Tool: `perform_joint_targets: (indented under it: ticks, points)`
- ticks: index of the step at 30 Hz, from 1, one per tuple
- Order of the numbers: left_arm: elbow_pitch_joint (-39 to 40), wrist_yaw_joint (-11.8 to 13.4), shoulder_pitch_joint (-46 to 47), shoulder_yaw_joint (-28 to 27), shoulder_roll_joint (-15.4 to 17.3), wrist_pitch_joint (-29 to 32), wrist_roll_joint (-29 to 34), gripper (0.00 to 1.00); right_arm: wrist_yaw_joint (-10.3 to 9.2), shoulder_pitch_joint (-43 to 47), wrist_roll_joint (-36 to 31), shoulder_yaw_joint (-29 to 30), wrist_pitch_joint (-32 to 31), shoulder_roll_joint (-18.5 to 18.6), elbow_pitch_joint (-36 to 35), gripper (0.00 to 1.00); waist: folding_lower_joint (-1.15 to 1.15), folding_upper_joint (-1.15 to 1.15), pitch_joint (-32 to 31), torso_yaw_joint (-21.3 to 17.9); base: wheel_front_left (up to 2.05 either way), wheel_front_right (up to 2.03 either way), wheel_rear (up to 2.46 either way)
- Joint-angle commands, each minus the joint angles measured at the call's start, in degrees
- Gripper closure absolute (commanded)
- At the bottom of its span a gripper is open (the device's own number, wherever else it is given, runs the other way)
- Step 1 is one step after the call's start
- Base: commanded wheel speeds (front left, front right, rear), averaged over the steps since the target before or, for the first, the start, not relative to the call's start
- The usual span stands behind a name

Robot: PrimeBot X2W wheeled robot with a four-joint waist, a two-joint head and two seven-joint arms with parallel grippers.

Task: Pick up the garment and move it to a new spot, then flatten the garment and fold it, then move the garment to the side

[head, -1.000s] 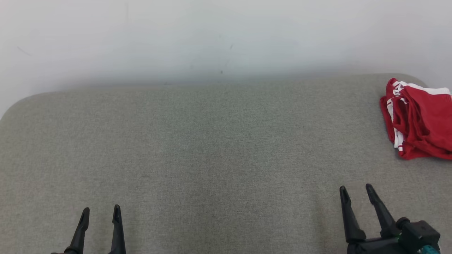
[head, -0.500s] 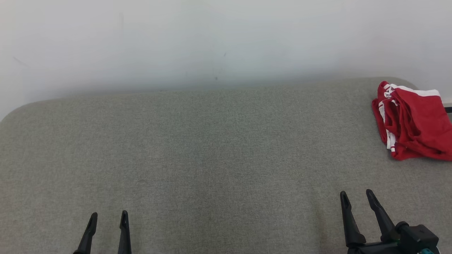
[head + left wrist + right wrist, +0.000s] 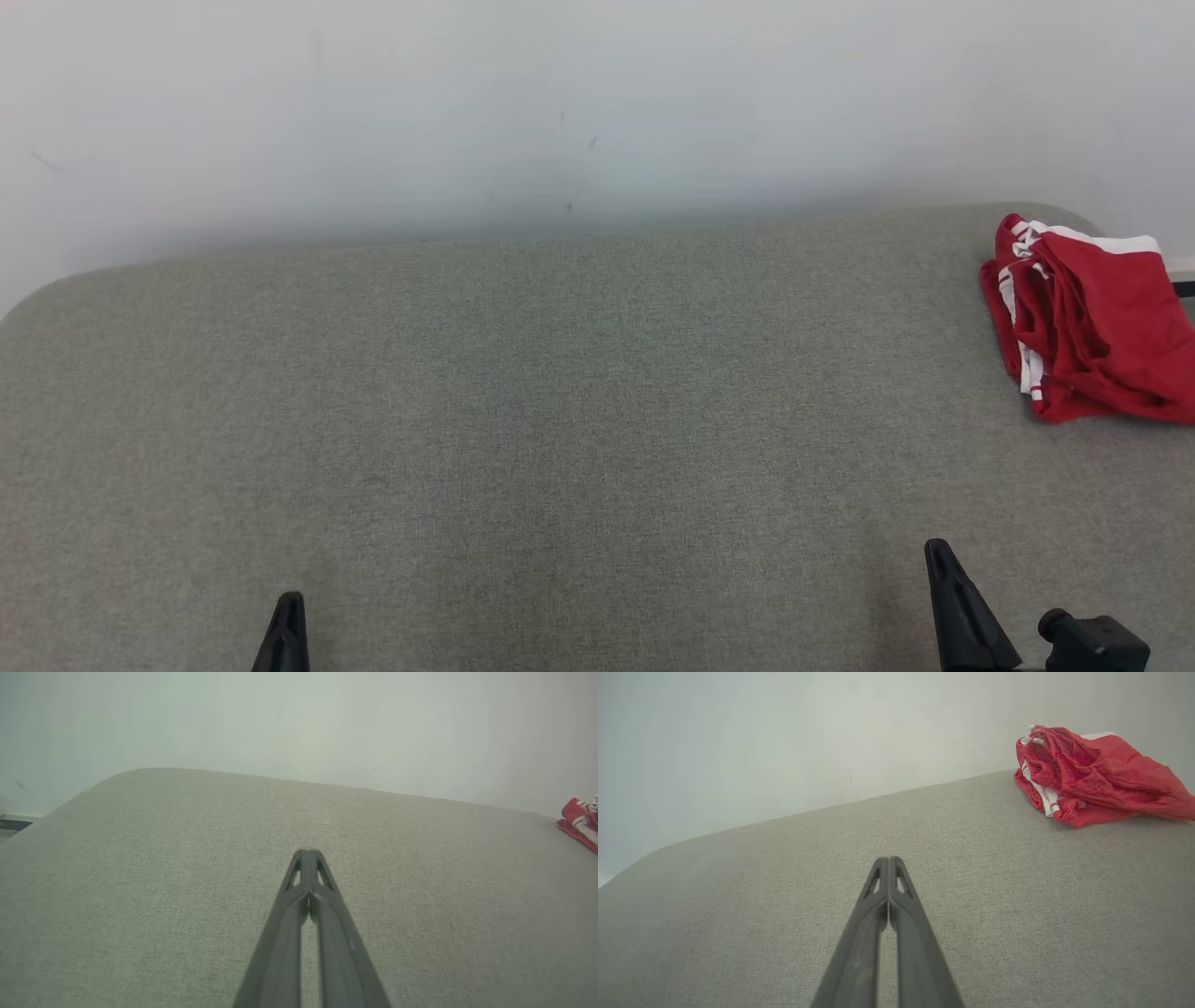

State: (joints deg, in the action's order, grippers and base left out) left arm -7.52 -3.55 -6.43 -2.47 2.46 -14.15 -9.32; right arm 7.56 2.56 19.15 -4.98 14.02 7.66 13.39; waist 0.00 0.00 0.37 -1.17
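Garment: a red garment (image 3: pixel 1088 327) with white trim lies bunched in loose layers at the far right of the grey padded table (image 3: pixel 560 392), near its rounded corner and the white wall (image 3: pixel 560 93).
Garment shape: wrinkled and heaped, white edging along its left side. I cannot tell whether this is a rough fold or a plain heap.
Left gripper (image 3: pixel 288 621): low at the near left, its fingers pressed together with nothing between them, pointing towards the far side.
Right gripper (image 3: pixel 943 560): low at the near right, also pinched together and empty. The garment sits well beyond it, further right, and is not touched.
Likely reason for the pose: both arms are drawn back to the near edge, probably a resting pose that keeps the head camera's view of the table clear.
Stage: this fits either a bundle waiting to be fetched or a folded piece put aside. The pictures do not settle which.
Handling: the thin, mesh-like cloth would probably sag and shift when lifted.
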Motion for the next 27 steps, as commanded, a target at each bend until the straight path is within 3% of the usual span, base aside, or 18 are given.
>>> perform_joint_targets:
  ticks: [1,27]
  points:
    - [0.4,-0.3,1.2,-0.4,0.2,0.8,-3.5,1.0,-0.01,-1.1,3.2,0.5,-0.7,0.0,-0.9,1.0,0.0,0.0,0.0,0.0,0.0,0.0,0.0]
    - [-1.6,-1.5,5.0,-1.5,0.3,6.9,-28.7,1.0,-0.03,-3.7,25.9,3.4,-6.5,-1.0,-0.4,1.0,0.0,0.0,-0.1,0.3,0.0,0.0,0.0]
